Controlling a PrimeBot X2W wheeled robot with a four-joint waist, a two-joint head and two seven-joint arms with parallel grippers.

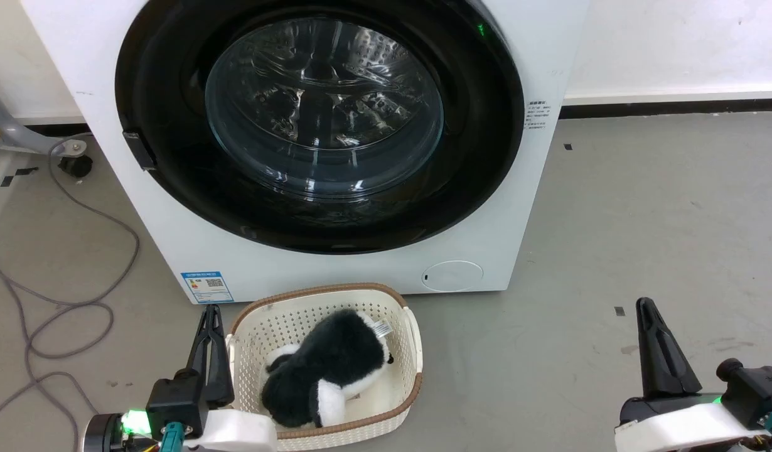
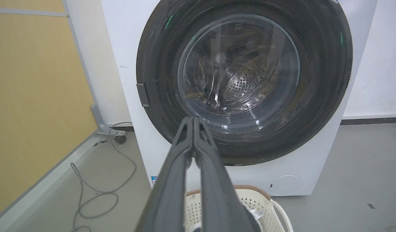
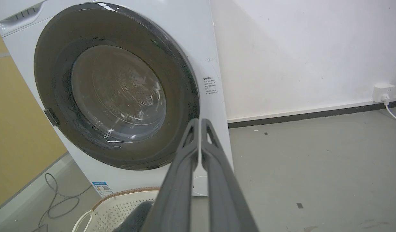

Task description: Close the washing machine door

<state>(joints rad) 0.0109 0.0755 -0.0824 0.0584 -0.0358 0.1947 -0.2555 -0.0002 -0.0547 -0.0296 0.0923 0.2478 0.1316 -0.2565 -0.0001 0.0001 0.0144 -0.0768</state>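
The white washing machine [image 1: 536,207] fills the upper head view. Its round door [image 1: 480,138], with a wide glossy black rim and a clear glass bowl, lies flat against the machine's front, with the steel drum visible through the glass. The door [image 2: 317,96] looks the same in the left wrist view, and the door [image 3: 178,83] in the right wrist view too. My left gripper [image 1: 211,309] rests low at the left, fingers together, holding nothing. My right gripper [image 1: 643,304] rests low at the right, also shut and empty. Both stand well short of the machine.
A cream perforated basket [image 1: 405,320] with a brown rim sits on the floor before the machine, beside my left gripper, holding a black-and-white plush toy [image 1: 336,370]. Grey cables [image 1: 66,314] loop on the floor at the left. A wall socket [image 3: 382,91] lies far right.
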